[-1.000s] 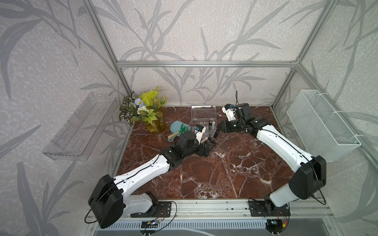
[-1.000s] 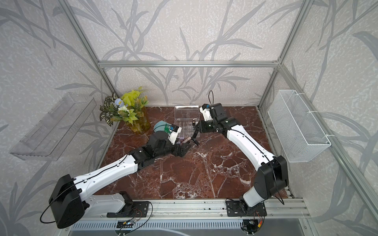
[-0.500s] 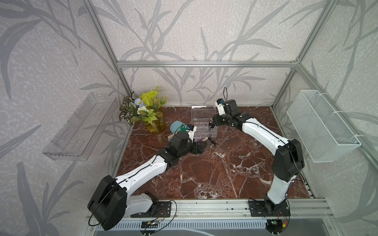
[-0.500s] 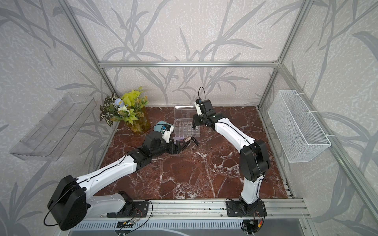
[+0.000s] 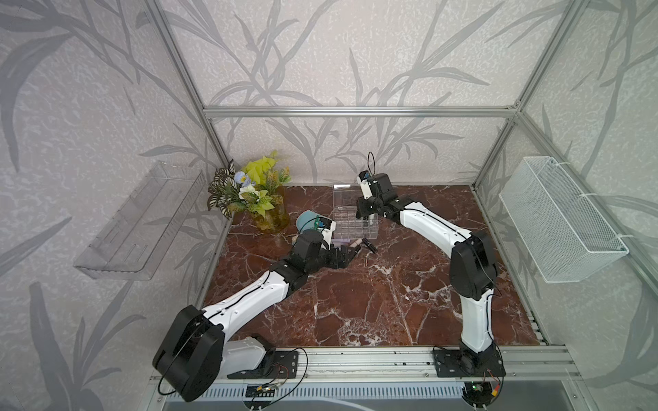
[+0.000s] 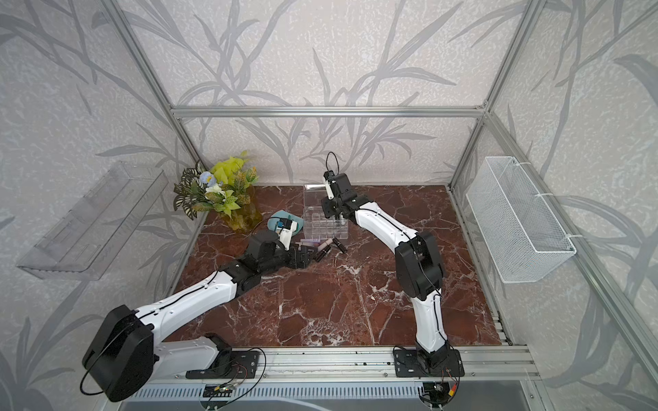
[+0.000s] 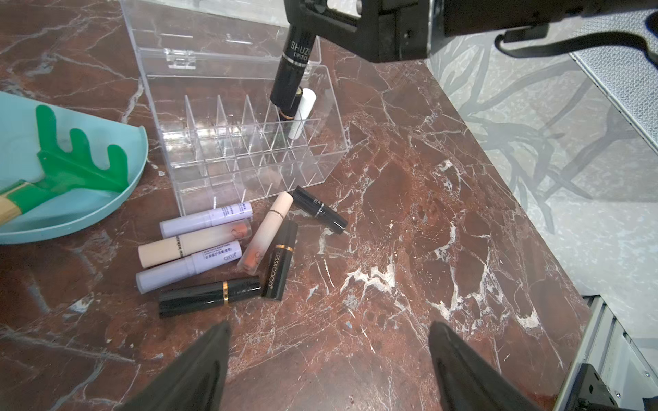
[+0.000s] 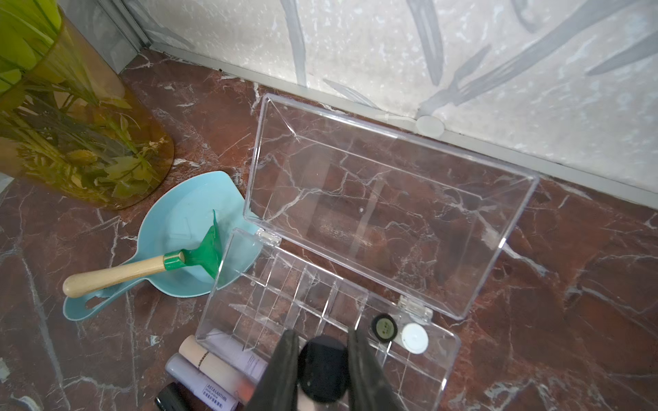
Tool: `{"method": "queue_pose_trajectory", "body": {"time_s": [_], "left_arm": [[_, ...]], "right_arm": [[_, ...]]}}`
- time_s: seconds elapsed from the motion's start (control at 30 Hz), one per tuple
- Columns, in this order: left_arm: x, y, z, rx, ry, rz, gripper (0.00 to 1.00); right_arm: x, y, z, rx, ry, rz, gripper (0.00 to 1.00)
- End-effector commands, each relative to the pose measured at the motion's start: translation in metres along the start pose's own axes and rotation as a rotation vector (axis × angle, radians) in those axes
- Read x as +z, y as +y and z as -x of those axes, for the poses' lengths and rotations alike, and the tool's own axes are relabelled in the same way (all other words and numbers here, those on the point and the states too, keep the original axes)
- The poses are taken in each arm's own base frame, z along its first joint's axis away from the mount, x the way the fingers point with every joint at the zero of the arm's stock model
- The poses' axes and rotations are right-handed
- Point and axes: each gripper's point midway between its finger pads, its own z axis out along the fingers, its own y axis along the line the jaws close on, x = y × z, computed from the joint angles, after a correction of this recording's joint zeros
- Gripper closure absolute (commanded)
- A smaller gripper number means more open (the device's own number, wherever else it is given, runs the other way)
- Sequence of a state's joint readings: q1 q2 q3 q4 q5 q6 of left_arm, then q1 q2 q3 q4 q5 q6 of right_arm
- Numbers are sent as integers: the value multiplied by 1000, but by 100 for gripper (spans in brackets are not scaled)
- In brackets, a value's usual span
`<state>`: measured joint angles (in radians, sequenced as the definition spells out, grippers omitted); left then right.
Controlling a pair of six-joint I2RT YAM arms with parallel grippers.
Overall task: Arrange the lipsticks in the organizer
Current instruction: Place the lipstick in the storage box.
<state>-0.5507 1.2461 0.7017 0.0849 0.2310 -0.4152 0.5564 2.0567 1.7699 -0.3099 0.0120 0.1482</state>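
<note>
Two tubes [image 8: 414, 338] stand slotted beside the right gripper [image 8: 322, 335], newly over the clear gridded plastic organizer [image 7: 249, 167], clamped on a third, black cylindrical lipstick [image 7: 293, 67]; left gripper [image 7: 329, 325] gapes empty.

Gold letters spell "LESSXCOCO" along the lying black lipstick [image 7: 279, 263] on the tabletop. White print starting "SHUZ" marks the raised black lipstick [image 7: 294, 60] above the organizer [image 7: 249, 142]. The lilac lipstick [image 8: 210, 389] has a label reading "ASTAXANTHIN". Other print is too small to read.

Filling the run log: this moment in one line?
right gripper: jaws shut on black lipstick over organizer | left gripper: jaws open, empty | stored: white lipstick, dark lipstick
</note>
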Motion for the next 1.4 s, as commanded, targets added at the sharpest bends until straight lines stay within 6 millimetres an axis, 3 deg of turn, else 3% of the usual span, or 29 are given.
{"method": "queue_pose_trajectory", "body": {"time_s": [0.0,0.53,1.07,1.37], "left_arm": [[-4,2,6,-16,-29,-13,12],[-6,24,-3,-45,-14,19,14],[-7,28,-3,-42,4,17,15],[-8,27,-4,-43,5,16,15]], "right_arm": [[7,-4,16,-13,-54,-30,83],[41,-11,0,-48,-36,-75,83],[47,-10,-7,-81,-52,-108,82],[46,-7,-15,-87,-47,-115,76]]}}
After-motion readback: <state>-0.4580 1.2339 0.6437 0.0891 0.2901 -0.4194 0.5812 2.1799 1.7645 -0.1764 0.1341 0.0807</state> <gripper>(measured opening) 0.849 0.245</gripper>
